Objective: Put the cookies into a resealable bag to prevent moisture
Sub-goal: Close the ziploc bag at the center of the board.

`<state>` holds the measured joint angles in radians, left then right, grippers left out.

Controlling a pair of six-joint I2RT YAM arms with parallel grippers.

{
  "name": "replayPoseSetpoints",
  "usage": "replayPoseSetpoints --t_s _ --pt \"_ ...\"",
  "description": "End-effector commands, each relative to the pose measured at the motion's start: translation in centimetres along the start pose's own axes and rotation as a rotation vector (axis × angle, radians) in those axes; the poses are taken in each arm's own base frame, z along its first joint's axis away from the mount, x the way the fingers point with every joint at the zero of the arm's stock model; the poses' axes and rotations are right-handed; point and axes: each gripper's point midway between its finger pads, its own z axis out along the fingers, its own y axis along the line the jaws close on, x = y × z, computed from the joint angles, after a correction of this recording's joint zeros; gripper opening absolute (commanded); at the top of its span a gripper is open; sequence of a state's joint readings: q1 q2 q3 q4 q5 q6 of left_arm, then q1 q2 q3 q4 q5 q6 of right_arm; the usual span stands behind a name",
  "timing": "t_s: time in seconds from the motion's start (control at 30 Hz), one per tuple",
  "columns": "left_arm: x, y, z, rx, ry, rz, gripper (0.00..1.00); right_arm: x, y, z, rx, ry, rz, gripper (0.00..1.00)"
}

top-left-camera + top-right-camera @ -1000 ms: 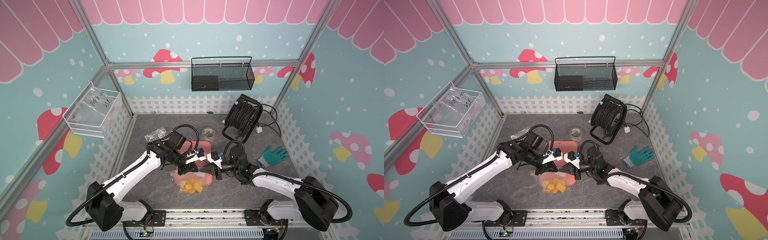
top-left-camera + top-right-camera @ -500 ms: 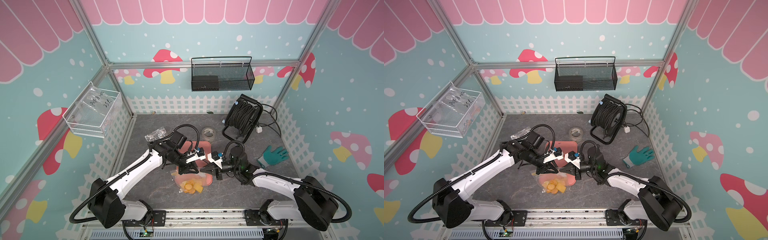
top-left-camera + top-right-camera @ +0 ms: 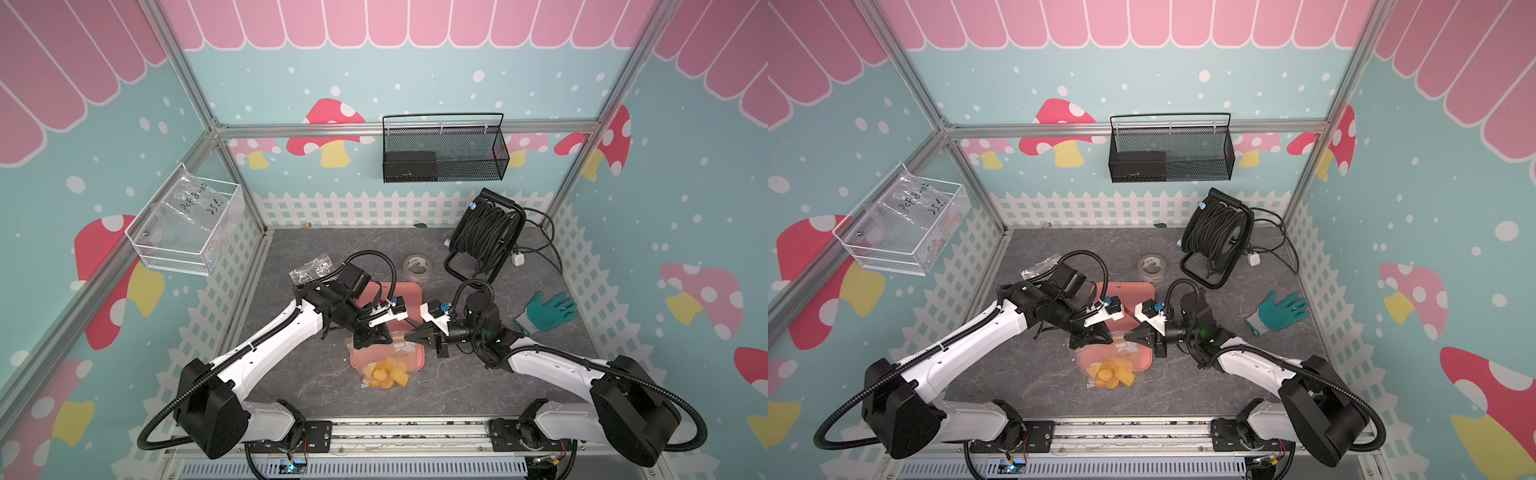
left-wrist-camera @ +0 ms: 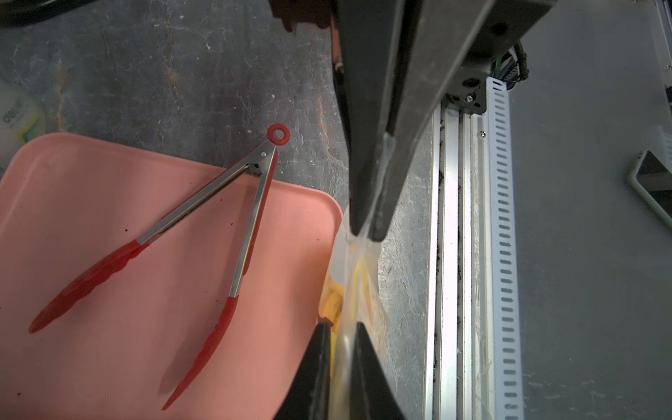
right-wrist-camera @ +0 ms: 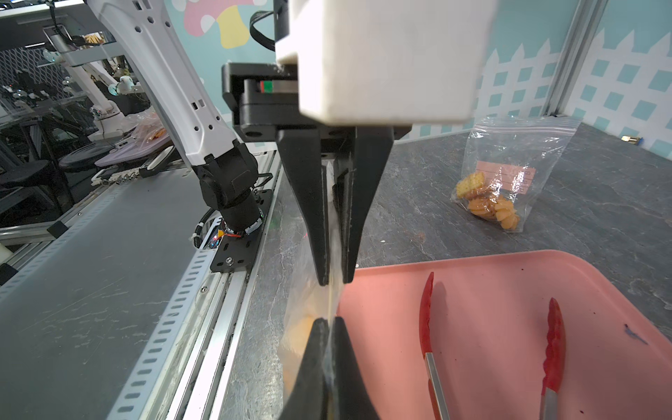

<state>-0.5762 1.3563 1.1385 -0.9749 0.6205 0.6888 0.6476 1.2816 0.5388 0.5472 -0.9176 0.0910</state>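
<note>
Both the left gripper (image 3: pixel 387 338) and right gripper (image 3: pixel 409 336) pinch the resealable bag (image 3: pixel 395 358) along its top edge. The cookies (image 3: pixel 384 374) sit inside it.

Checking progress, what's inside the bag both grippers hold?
Golden cookies piled at the bag's bottom, overlapping, so uncountable. The left gripper and right gripper cover its top edge.
</note>
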Motion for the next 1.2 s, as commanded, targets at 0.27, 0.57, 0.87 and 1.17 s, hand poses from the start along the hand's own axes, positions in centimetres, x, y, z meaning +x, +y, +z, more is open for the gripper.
replayPoseSetpoints --t_s 0.27,0.57,0.87,1.17 --pt "2.1 0.4 -0.6 -0.052 0.086 -0.027 0.22 0.0 0.4 -1.0 -0.001 -0.013 0.000 0.00" --pt "3.1 1.2 -0.9 -0.082 0.122 -0.050 0.17 0.3 0.0 -1.7 0.026 -0.014 0.010 0.00" --pt "3.9 1.5 -1.4 -0.101 0.135 -0.078 0.20 0.7 -0.5 -2.5 0.050 -0.016 0.026 0.00" --pt "4.6 1.8 -1.6 -0.110 0.145 -0.104 0.05 1.3 -0.9 -3.5 0.074 -0.014 0.043 0.00"
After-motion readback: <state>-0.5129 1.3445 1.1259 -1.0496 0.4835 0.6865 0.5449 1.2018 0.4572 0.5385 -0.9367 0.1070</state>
